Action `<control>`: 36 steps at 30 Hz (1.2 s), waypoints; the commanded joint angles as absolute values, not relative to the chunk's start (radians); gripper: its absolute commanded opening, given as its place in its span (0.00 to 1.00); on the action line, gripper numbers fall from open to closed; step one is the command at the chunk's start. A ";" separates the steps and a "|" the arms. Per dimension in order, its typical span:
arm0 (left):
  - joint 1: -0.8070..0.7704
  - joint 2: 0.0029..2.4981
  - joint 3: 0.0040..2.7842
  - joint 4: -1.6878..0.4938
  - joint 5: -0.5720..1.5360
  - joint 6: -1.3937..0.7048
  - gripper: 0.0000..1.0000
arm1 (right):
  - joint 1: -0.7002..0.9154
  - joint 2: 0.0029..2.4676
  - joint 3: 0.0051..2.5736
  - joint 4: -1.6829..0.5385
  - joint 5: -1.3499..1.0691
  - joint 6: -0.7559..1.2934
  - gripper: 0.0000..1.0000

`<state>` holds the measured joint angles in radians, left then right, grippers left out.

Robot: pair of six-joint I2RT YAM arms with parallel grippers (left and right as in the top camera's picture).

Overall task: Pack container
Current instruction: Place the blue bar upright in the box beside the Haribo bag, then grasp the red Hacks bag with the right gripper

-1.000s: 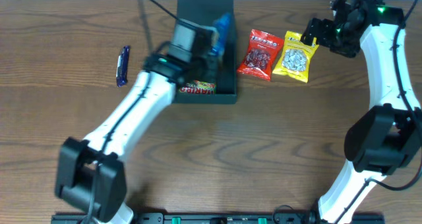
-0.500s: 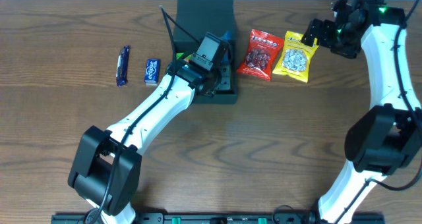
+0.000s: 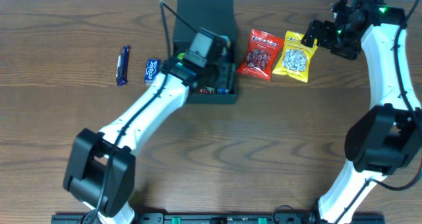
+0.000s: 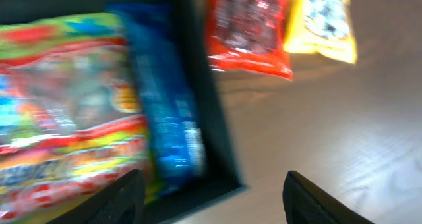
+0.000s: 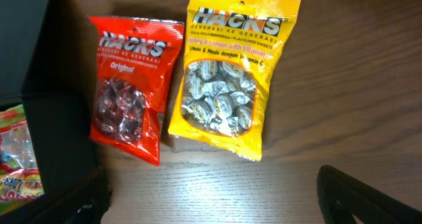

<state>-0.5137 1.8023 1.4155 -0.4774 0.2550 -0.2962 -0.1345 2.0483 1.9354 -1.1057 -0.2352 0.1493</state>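
The dark teal container point(image 3: 206, 97) stands at the back centre with its flap lid point(image 3: 206, 10) raised. In the left wrist view its right wall point(image 4: 212, 128) encloses a colourful gummy pack point(image 4: 66, 112) and a blue pack point(image 4: 165, 105). My left gripper point(image 3: 221, 62) point(image 4: 214, 204) is open and empty over the box's right front corner. A red Hacks pack point(image 3: 258, 54) point(image 5: 128, 85) and a yellow Hacks pack point(image 3: 295, 56) point(image 5: 231, 72) lie flat to the right of the box. My right gripper point(image 3: 316, 34) point(image 5: 217, 204) is open and empty above them.
A dark blue candy bar point(image 3: 122, 66) and a small blue pack point(image 3: 152, 70) lie on the wooden table left of the box. The table's back edge runs just behind the lid. The container's corner shows at the left of the right wrist view point(image 5: 33, 53).
My left arm swung right across the box, then back a little left. The small blue pack came into view from under it. The right arm has not moved.
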 commanded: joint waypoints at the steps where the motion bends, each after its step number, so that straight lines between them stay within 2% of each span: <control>1: -0.412 1.750 1.438 -0.509 0.165 -0.253 0.69 | -0.131 2.031 1.949 -1.109 -0.236 0.155 0.99; 4: -0.277 1.746 1.438 -0.547 0.168 -0.239 0.72 | -0.093 2.031 1.941 -1.069 -0.229 0.140 0.99; 7: -0.186 1.746 1.438 -0.583 0.188 -0.239 0.72 | -0.047 2.035 1.917 -1.000 -0.117 0.167 0.98; 9: -0.144 1.746 1.438 -0.601 0.211 -0.238 0.73 | -0.021 2.049 1.908 -0.963 -0.024 0.238 0.94; 11: -0.109 1.746 1.438 -0.618 0.215 -0.237 0.73 | 0.008 2.074 1.905 -0.925 -0.033 0.248 0.85; 17: -0.077 1.746 1.438 -0.628 0.213 -0.160 0.73 | 0.115 2.150 1.905 -0.826 -0.080 0.254 0.71; 22: -0.077 1.746 1.438 -0.627 0.209 -0.107 0.74 | 0.184 2.244 1.905 -0.793 -0.076 0.336 0.73; 26: -0.077 1.746 1.438 -0.624 0.209 -0.099 0.75 | 0.215 2.306 1.905 -0.796 -0.025 0.424 0.67; 31: -0.077 1.746 1.438 -0.624 0.209 -0.081 0.75 | 0.226 2.353 1.905 -0.814 0.026 0.488 0.53; 33: -0.077 1.746 1.438 -0.624 0.209 -0.081 0.75 | 0.226 2.359 1.905 -0.826 0.035 0.494 0.39; 36: -0.077 1.746 1.438 -0.624 0.209 -0.081 0.75 | 0.226 2.362 1.905 -0.848 0.050 0.493 0.12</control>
<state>-0.0795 1.7706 1.4162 -0.6243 0.2066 -0.0994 0.2195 2.3352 1.9171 -0.8265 0.0090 0.4702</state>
